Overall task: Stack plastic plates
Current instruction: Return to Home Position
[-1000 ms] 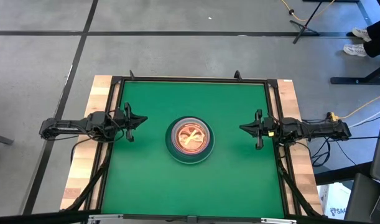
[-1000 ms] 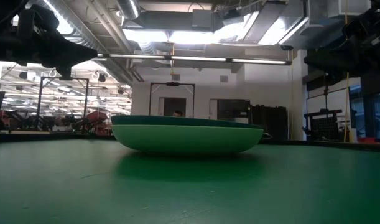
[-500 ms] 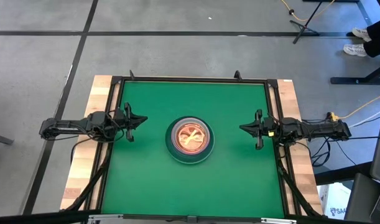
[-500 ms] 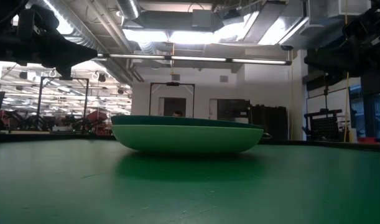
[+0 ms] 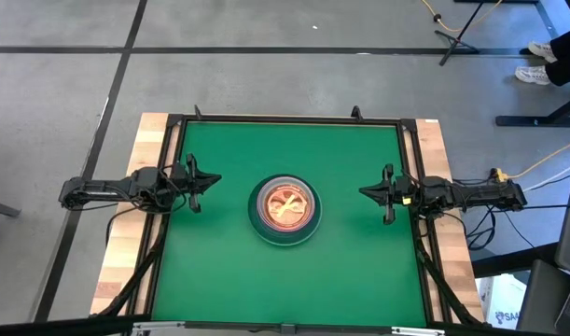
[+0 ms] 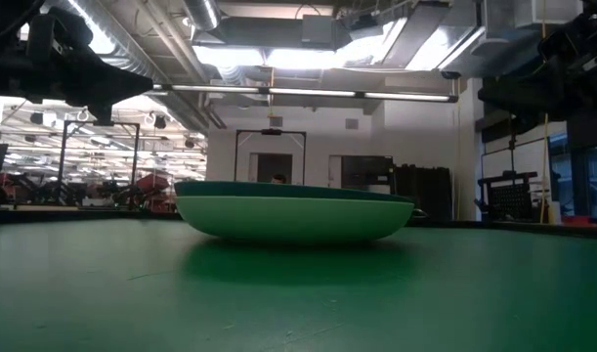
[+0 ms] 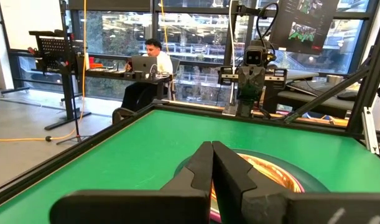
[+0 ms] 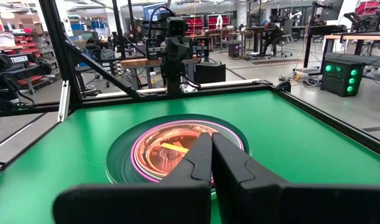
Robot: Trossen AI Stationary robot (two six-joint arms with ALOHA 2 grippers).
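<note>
The plastic plates stand in one stack (image 5: 285,210) in the middle of the green table. The light green plate (image 6: 293,217) rests on the table with the dark green plate (image 6: 288,189) in it. Inside lie a pink-rimmed plate (image 8: 143,146) and translucent orange-looking small plates (image 8: 171,149). My left gripper (image 5: 215,180) is shut and empty at the table's left side, left of the stack. My right gripper (image 5: 363,193) is shut and empty at the table's right side. The stack also shows in the left wrist view (image 7: 277,174).
A black frame (image 5: 285,119) runs round the green table. Wooden strips (image 5: 126,243) lie outside it on the left and right. A person sits at a desk (image 7: 149,59) in the room beyond the table. Bare green table surface (image 5: 285,280) lies all round the stack.
</note>
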